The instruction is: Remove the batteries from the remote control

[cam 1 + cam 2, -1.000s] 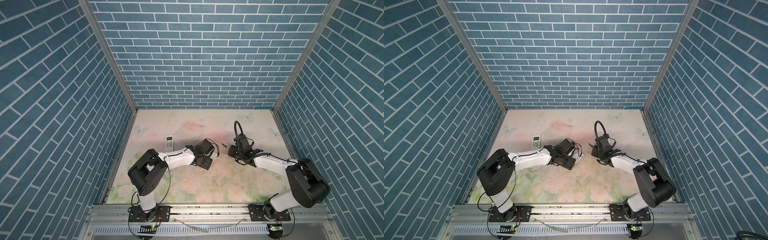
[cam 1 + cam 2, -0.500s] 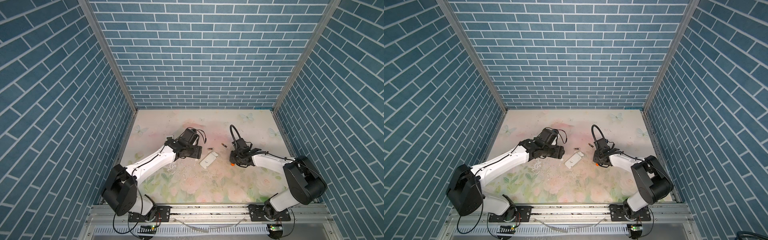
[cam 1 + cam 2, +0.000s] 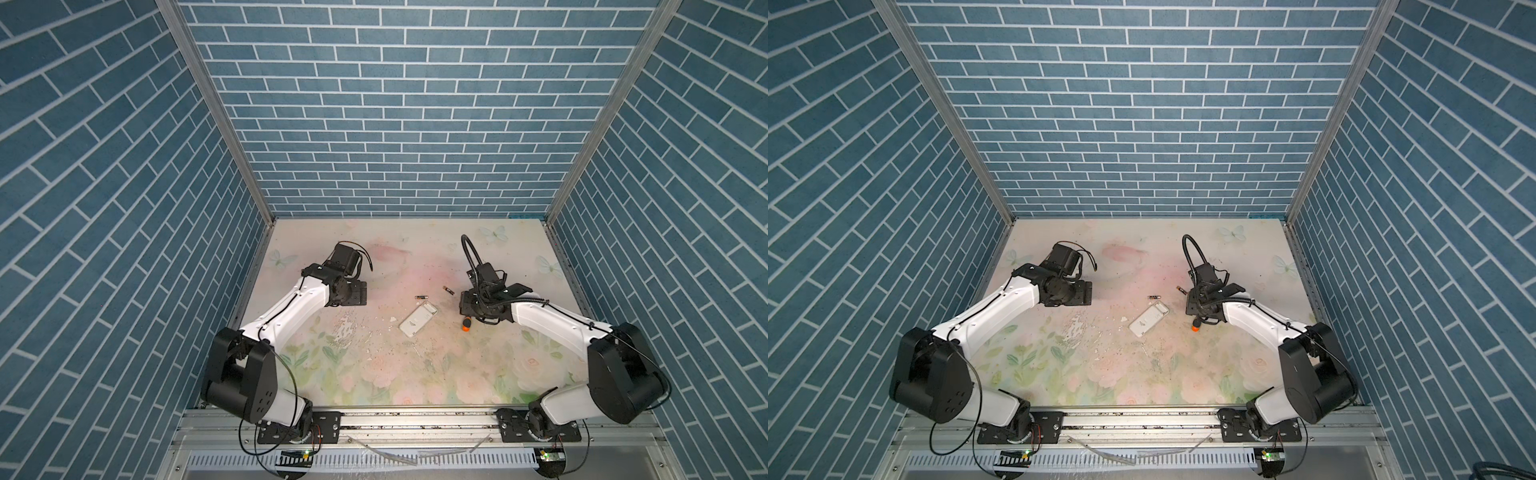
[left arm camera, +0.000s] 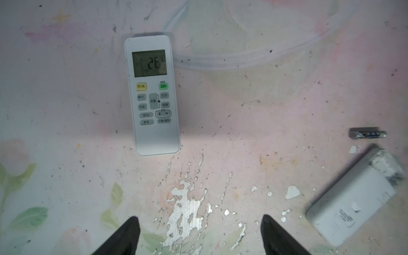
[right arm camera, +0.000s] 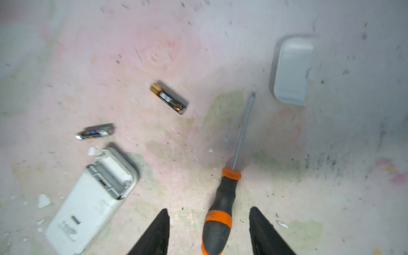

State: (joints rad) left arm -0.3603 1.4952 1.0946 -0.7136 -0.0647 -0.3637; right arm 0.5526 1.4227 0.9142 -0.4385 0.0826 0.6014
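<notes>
A white remote control lies face down mid-table, its battery bay uncovered. Two batteries lie loose just behind it; the right wrist view shows them as a near battery and a far battery. My right gripper is open, with the screwdriver lying on the table between its fingers, clear of both. My left gripper is open and empty. It hovers short of a second, face-up remote that both top views hide.
A white battery cover lies beyond the screwdriver's tip. White chips of peeled paint are scattered over the flowered table. Blue brick walls close in the back and both sides.
My left arm has swung away from the face-down remote toward the left, leaving it on the table. My right gripper has opened off the screwdriver, which now lies flat.
</notes>
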